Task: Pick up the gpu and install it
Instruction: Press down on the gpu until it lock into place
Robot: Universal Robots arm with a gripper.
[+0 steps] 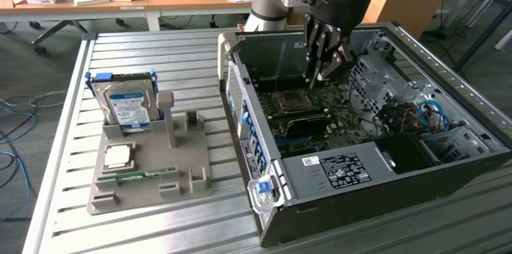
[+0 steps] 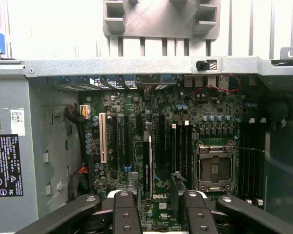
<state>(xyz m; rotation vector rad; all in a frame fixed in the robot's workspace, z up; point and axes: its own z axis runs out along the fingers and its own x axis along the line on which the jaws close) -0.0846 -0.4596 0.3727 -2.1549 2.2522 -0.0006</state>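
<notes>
The gripper hangs inside the open case, over the motherboard, with its fingers part open and nothing between them. Right below the gap stands the gpu, edge-on and upright in a slot on the motherboard, beside the CPU socket. Seen edge-on, its board face and bracket are hard to make out, and its near end shows between the fingers. In the exterior view the fingers hang above the card itself. Around the gripper the case walls rise close, with the drive cage and cables beyond the motherboard. Outside the case, on the exterior view's left, the grey holder carries a hard drive upright.
</notes>
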